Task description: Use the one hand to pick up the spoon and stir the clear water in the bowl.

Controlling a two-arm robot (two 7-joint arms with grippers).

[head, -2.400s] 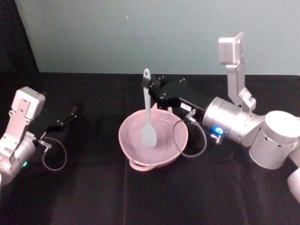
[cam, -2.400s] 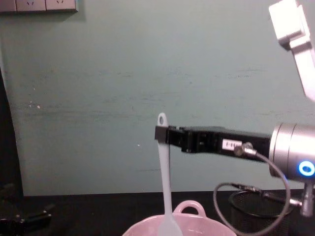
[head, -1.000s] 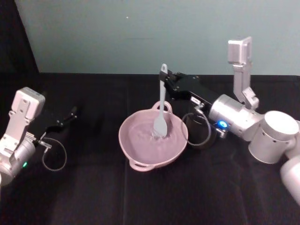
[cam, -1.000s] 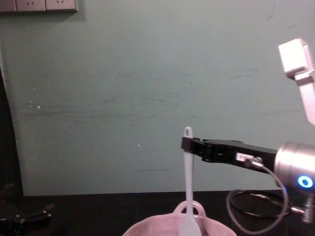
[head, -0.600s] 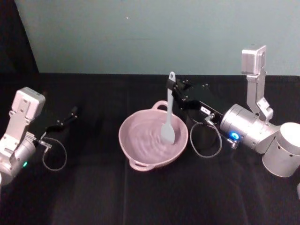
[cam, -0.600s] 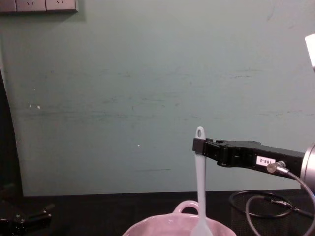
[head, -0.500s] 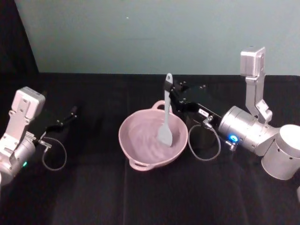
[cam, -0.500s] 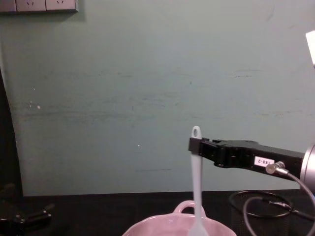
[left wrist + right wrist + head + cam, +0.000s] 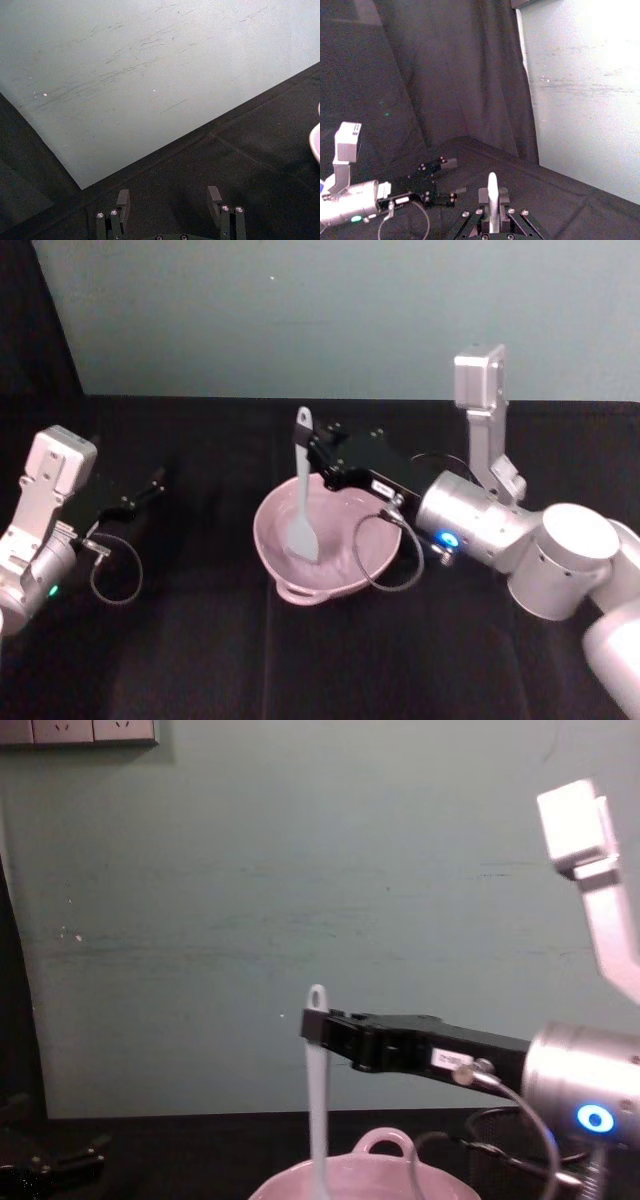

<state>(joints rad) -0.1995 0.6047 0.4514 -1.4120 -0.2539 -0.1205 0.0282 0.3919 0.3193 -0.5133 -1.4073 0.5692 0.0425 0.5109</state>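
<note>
The white plastic spatula-like spoon (image 9: pixel 301 485) stands nearly upright. Its flat blade is down inside the pale pink glossy ceramic bowl (image 9: pixel 263 532), toward the bowl's left side, and its holed end pokes up above the grip. The clear water (image 9: pixel 335 535) hardly shows, so how deep the blade sits is only a guess. The black slim right gripper (image 9: pixel 312 445) reaches in from the right and is clamped on the top of the handle, just under the hole. In the right wrist view the handle is pinched between its 2 fingers (image 9: pixel 481 196).

A grip this high leaves a long lever. If the blade catches the bowl's wall, the spoon could twist in the pinch, or the bowl could be shoved across the black cloth-covered table (image 9: pixel 200 640). A fast sweep near the left wall could slop water over the rim. The grey cable loop (image 9: pixel 385 558) hangs close by the bowl's right rim and could snag it. The black wire-mesh cup (image 9: pixel 495 1128) sits near the bowl under the arm, where a dropped wrist could knock it. The left gripper (image 9: pixel 150 483) is parked well apart at the left, its fingers spread and empty.
</note>
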